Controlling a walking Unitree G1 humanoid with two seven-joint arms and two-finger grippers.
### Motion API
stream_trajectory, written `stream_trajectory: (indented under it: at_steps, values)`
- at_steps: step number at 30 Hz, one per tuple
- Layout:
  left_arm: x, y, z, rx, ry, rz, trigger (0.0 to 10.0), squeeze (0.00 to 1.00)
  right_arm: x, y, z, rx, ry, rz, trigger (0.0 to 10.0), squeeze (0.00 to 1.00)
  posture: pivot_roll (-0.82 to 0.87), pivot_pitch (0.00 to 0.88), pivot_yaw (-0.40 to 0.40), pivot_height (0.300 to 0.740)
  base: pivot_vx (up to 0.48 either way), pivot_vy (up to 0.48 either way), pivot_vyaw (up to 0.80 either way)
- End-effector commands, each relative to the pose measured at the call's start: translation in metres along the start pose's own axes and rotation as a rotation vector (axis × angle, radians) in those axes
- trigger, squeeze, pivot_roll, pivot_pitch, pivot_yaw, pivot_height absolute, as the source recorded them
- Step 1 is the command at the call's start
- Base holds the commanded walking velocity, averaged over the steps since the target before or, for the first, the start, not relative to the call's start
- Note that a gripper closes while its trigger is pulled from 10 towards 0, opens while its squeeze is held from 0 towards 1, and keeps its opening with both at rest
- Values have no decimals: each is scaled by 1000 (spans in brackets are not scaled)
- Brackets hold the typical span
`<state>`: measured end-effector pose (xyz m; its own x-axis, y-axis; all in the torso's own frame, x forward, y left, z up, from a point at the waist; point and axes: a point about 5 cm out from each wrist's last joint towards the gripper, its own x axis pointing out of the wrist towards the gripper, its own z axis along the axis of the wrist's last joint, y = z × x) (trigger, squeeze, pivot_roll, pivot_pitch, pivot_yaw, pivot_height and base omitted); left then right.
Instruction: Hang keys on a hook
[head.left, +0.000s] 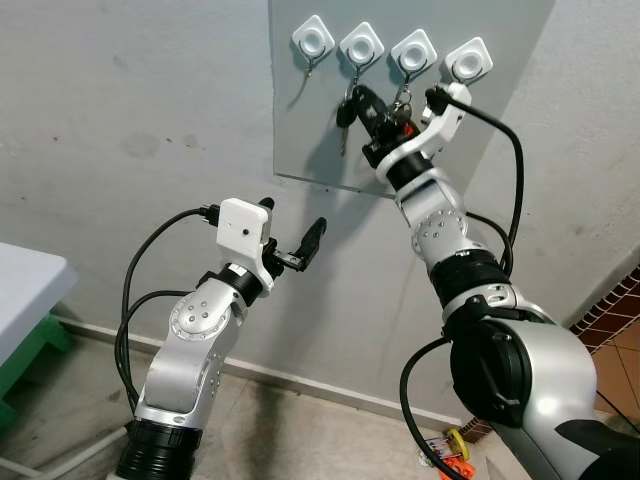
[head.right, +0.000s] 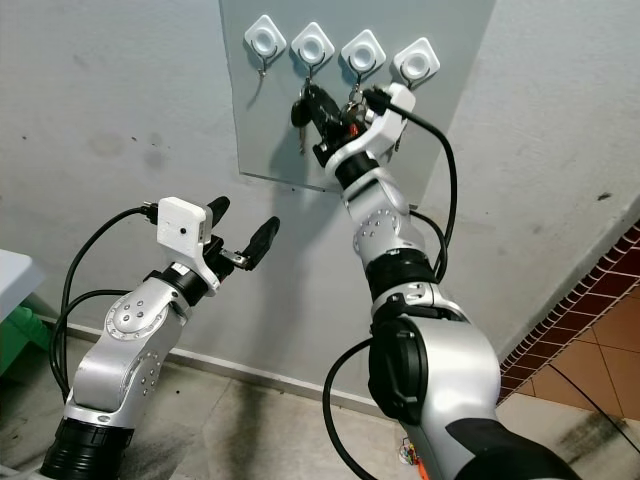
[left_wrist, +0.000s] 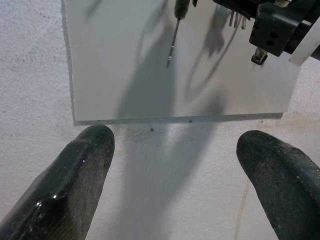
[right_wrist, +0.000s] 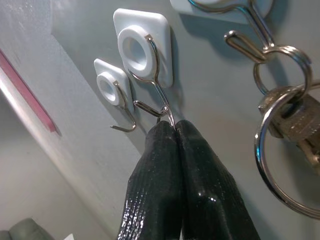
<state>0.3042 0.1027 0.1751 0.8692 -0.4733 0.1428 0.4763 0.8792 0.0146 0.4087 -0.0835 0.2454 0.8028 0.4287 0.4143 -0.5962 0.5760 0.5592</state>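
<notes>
A grey panel (head.left: 300, 130) on the wall carries a row of white hooks. My right gripper (head.left: 372, 105) is raised to the second hook (head.left: 361, 45). Its fingers (right_wrist: 175, 165) are pressed shut with their tips touching that hook's wire (right_wrist: 160, 95). A black-headed key (head.left: 345, 112) hangs at the fingertips, its silver blade (left_wrist: 172, 42) pointing down. What the tips pinch is hidden. On the third hook (head.left: 413, 50) hangs a ring of silver keys (right_wrist: 282, 150). Lower left, my left gripper (head.left: 294, 215) stands open and apart from the panel, with nothing between its fingers (left_wrist: 75, 170).
The first hook (head.left: 313, 40) holds nothing. A white table on green legs (head.left: 25, 290) stands at the far left. Small orange items (head.left: 450, 458) lie on the floor by the wall. Red brick tiling (head.left: 615, 305) runs along the right.
</notes>
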Motion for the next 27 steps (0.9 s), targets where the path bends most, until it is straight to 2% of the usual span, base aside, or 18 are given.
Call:
stream_trajectory:
  at_steps: [1, 5, 6, 7, 8, 12, 17, 20, 24, 26, 27]
  values:
    - [-1, -1, 3, 11, -6, 3, 10000, 0, -3, -4, -1, 23, -3, -22, 10000, 0, 53, 0, -41, 740, 0, 0, 0]
    - [-2, -1, 3, 10, -4, 3, 10000, 0, -6, -7, -2, 28, -6, -30, 10000, 0, 50, 0, -38, 740, 0, 0, 0]
    - [-2, 0, 3, 11, -4, 3, 10000, 0, -6, -7, -3, 24, -7, -30, 10000, 541, 50, 0, -38, 740, 0, 0, 0]
    - [-2, 0, 3, 11, -4, 3, 10000, 0, -6, -7, -3, 24, -7, -30, 10000, 541, 50, 0, -38, 740, 0, 0, 0]
    - [-1, -1, 3, 10, -4, 2, 10000, 0, -7, -8, -3, 25, -13, -33, 10000, 1000, 50, 0, -37, 740, 0, 0, 0]
    - [-1, 0, 2, 12, -3, 6, 10000, 0, -10, -10, -3, -8, -20, -35, 10000, 1000, 51, 0, -36, 740, 0, 0, 0]
    - [-1, 5, 0, 4, 0, 43, 10000, 0, -18, -15, -6, -163, -17, -51, 10000, 1000, 50, 0, -35, 740, 0, 0, 0]
    - [-3, 10, -5, -7, 8, 97, 10000, 0, -32, -22, -15, -286, 11, -65, 10000, 1000, 49, 0, -35, 740, 0, 0, 0]
    - [-5, 13, -13, -21, 28, 123, 10000, 0, -43, -27, -24, -348, 38, -74, 10000, 1000, 44, 0, -32, 740, 0, 0, 0]
    - [-8, 19, -27, -8, 64, 164, 10000, 0, -58, -36, -32, -362, 45, -119, 10000, 1000, 39, 0, -32, 740, 0, 0, 0]
    - [-8, 19, -27, -8, 64, 164, 10000, 0, -58, -36, -32, -362, 45, -119, 10000, 1000, 39, 0, -32, 740, 0, 0, 0]
